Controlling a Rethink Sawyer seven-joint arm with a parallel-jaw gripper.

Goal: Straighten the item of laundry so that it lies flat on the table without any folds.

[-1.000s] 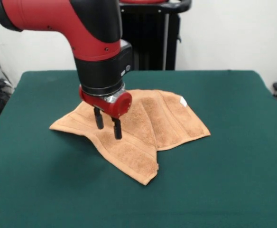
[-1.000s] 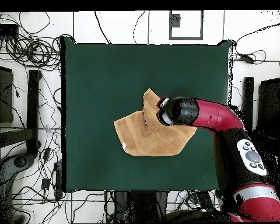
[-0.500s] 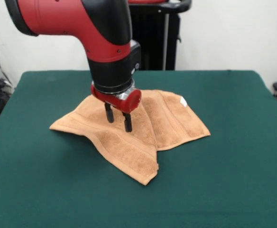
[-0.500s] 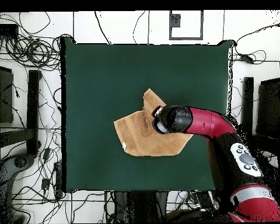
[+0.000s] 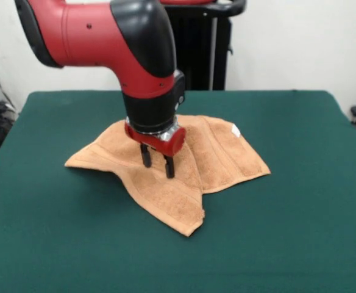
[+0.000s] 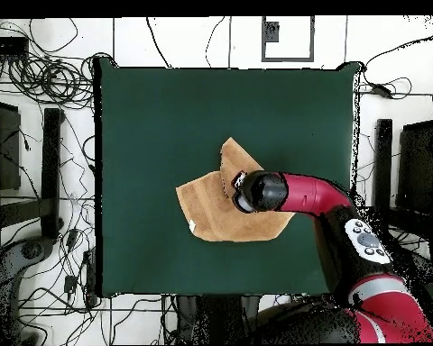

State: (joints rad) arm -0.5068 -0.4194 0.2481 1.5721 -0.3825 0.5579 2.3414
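The towel lies near the middle of the green desk, and it is far from flat: one part is doubled over the rest along a diagonal crease, a folded flap juts toward the camera in the front view, and the small white tag shows at the far corner (so most of the straightening is, by my reading, yet to be done). The pincer hangs directly over the fold with its two dark fingers parted and nothing between them, its tips close above the cloth.
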